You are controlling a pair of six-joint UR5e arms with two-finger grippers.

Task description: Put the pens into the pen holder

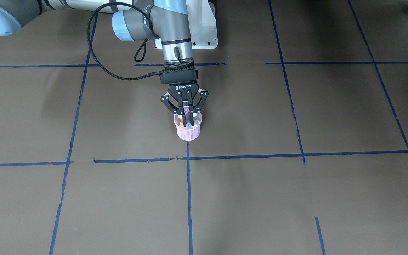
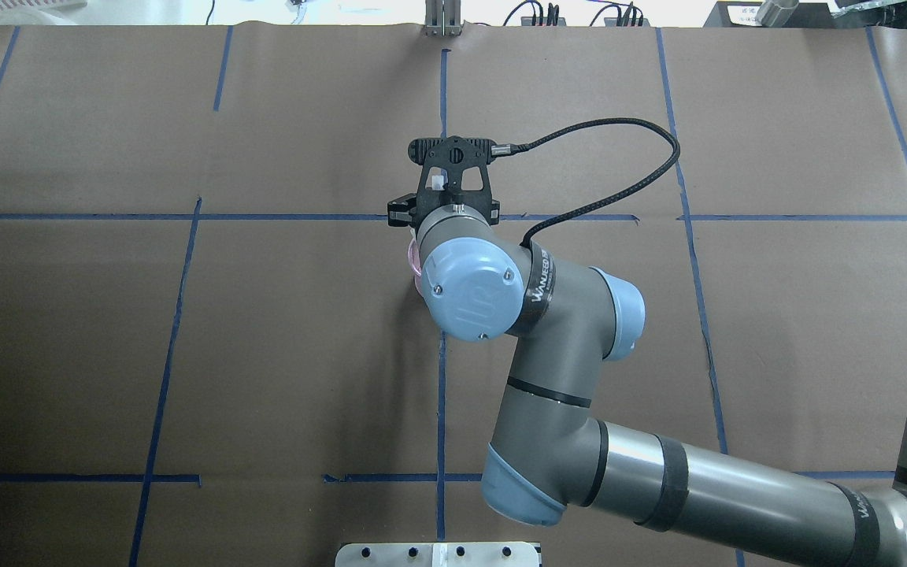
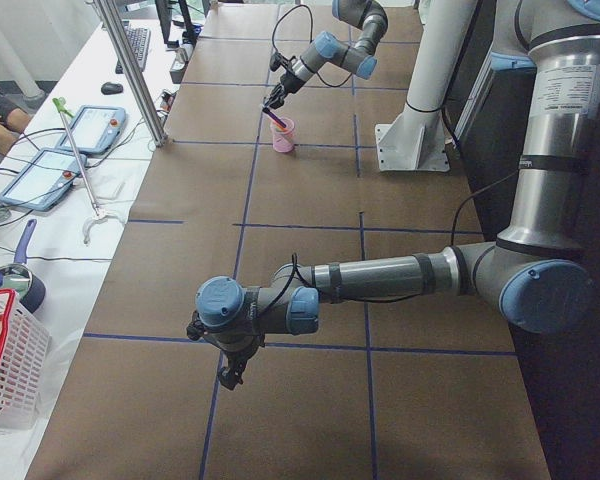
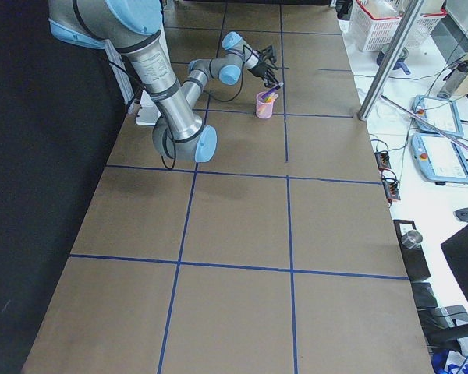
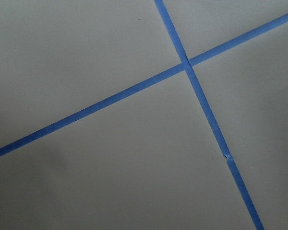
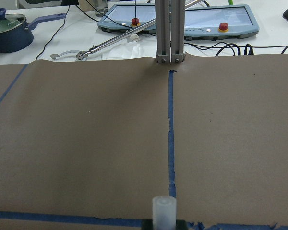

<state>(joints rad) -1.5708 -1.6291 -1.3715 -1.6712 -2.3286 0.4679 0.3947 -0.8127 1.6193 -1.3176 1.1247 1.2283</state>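
The pink mesh pen holder (image 1: pixel 188 134) stands mid-table; it also shows in the exterior left view (image 3: pixel 282 135) and the exterior right view (image 4: pixel 264 104). My right gripper (image 1: pixel 187 119) hangs tilted over its mouth, shut on the purple pen (image 1: pixel 187 110), whose lower end reaches into the cup. The pen's pale cap (image 6: pixel 164 209) shows in the right wrist view. An orange pen end (image 1: pixel 182 122) sticks up inside the cup. I cannot make out the green pen. My left gripper (image 3: pixel 230 378) hovers low over the table far from the cup; I cannot tell if it is open or shut.
Brown paper with blue tape lines (image 1: pixel 188 198) covers the table. A metal post (image 6: pixel 170 31) stands at the far edge, with operator tablets (image 6: pixel 182 19) behind it. The robot's white base plate (image 1: pixel 204 33) lies behind the cup.
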